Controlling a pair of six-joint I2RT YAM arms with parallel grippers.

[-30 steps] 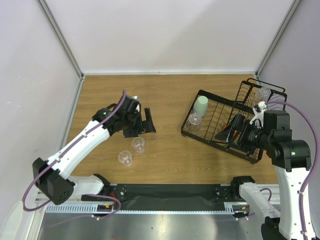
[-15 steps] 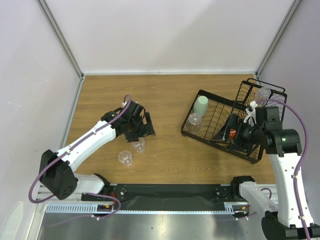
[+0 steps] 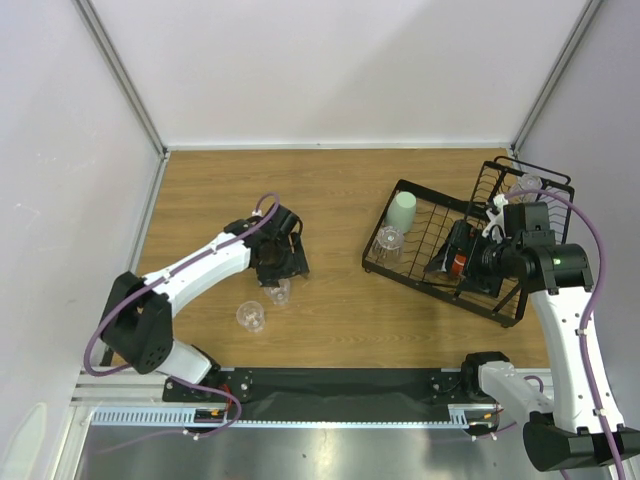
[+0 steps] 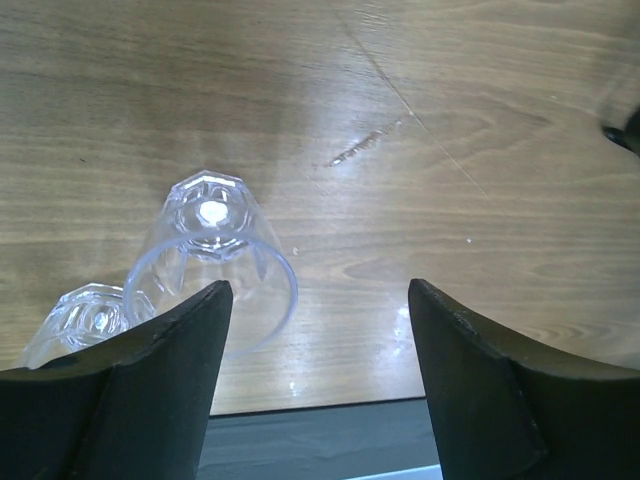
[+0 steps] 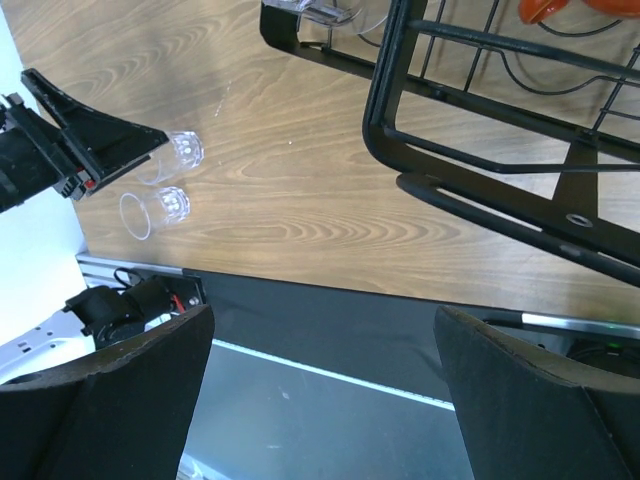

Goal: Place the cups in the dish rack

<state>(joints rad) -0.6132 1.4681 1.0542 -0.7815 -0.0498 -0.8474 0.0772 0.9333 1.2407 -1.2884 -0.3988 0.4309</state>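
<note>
Two clear cups stand on the table: one (image 3: pixel 278 290) (image 4: pixel 215 250) directly below my left gripper (image 3: pixel 284 262) (image 4: pixel 318 292), the other (image 3: pixel 250 316) (image 4: pixel 85 315) nearer the front edge. The left jaws are open; the first cup's rim sits just inside the left finger (image 4: pixel 170 360), not gripped. The black dish rack (image 3: pixel 432 228) (image 5: pixel 480 160) holds a mint-green cup (image 3: pixel 402 211), a clear cup (image 3: pixel 388 240), another clear cup (image 3: pixel 527 185) in its tall basket, and the orange-red mug (image 3: pixel 459 265) (image 5: pixel 570 10). My right gripper (image 3: pixel 447 258) (image 5: pixel 320 320) hovers open and empty over the rack.
The rack sits at an angle at the right of the wooden table. A black strip and a metal rail (image 3: pixel 330 385) run along the table's near edge. Walls close in the back and both sides.
My left gripper has come down and toward the near edge onto the nearer-back clear cup, its jaws narrowing a little. My right gripper has come down a little over the rack, still open.
</note>
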